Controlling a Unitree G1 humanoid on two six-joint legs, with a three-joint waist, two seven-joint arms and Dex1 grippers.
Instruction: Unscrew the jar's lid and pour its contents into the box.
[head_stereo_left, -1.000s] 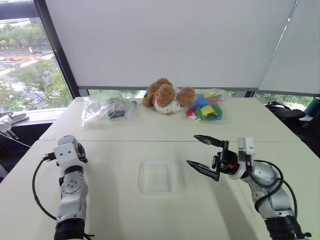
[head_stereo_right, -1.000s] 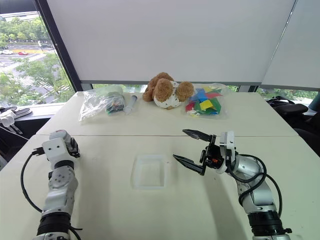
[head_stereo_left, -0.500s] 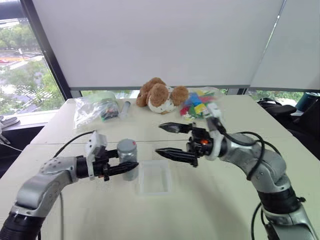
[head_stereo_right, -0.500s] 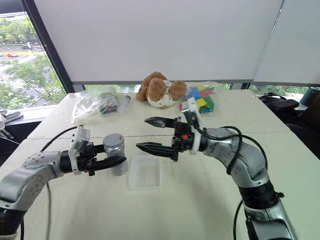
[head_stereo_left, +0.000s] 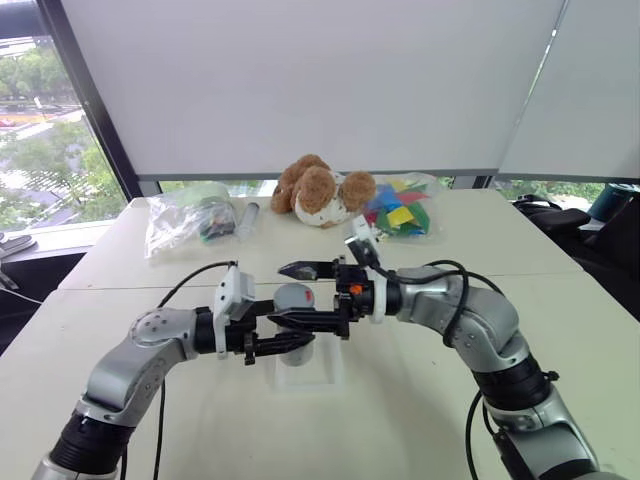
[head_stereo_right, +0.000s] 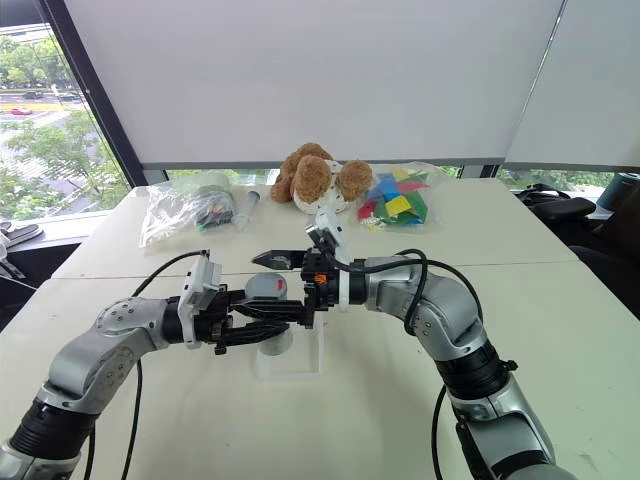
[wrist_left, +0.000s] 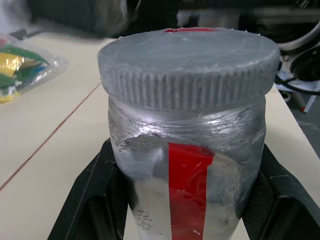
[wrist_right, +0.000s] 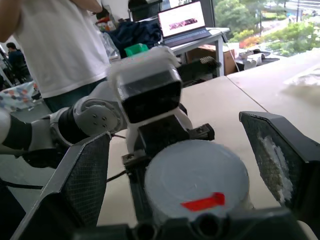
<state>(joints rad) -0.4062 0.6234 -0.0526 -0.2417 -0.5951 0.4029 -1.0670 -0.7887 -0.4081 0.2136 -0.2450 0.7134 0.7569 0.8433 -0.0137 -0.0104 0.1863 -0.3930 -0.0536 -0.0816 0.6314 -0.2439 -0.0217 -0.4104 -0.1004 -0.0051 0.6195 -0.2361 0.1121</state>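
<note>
Left fingers (wrist_left: 102, 195) pinch jar (wrist_left: 187, 185) above box (head_stereo_left: 325, 372); right fingers (wrist_right: 85, 175) spread wide either side of lid (wrist_right: 196, 179).

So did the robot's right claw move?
Yes. The right gripper swung left, from beside the box to either side of the lid, with the teddy staying put.

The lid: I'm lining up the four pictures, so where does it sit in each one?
Left eye: the lid, centre, between both grippers.
Right eye, left of centre.
Left wrist, upper middle, on the jar.
Right wrist, low centre.
Shared landmark: the lid's red tape.
</note>
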